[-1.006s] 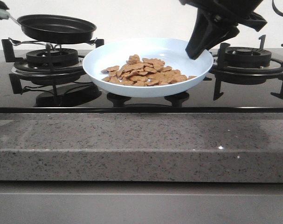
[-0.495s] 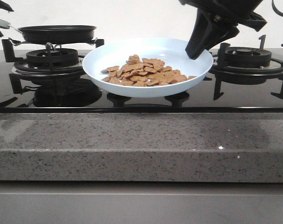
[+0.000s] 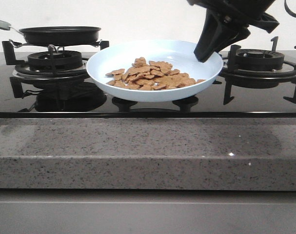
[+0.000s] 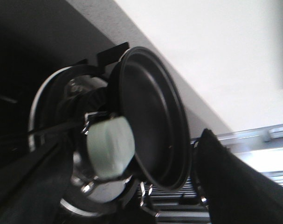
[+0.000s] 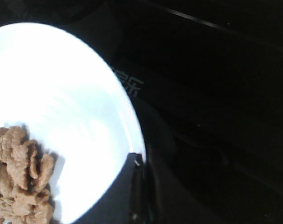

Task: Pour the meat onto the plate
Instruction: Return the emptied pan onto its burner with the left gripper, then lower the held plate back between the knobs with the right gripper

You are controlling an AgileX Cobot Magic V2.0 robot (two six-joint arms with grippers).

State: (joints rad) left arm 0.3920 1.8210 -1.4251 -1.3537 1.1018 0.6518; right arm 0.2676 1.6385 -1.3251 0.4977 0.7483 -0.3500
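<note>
The plate (image 3: 155, 68), pale blue and glossy, sits near the middle of the table (image 3: 148, 151), over the black glass hob between the two burners. The meat (image 3: 151, 75), a heap of thin orange-brown pieces, lies inside the plate, toward its front half. The right claw (image 3: 205, 53) is closed on the plate's right rim; in the right wrist view a dark finger (image 5: 132, 186) presses against the inner face of the rim, well apart from the heap (image 5: 20, 182). The plate (image 5: 71, 107) appears raised slightly above the glass, with its dark reflection beneath it.

The black frying pan (image 3: 60, 34) rests level on the burner grate (image 3: 50, 61) toward the rear left corner of the table, its pale handle (image 3: 1, 23) pointing to the left edge. In the left wrist view the left claw (image 4: 127, 186) stands open, its two dark fingers (image 4: 230, 182) apart on either side of the pale handle (image 4: 108, 147), with the pan (image 4: 153, 116) beyond. The right burner (image 3: 257, 61) stands bare at the rear right.
</note>
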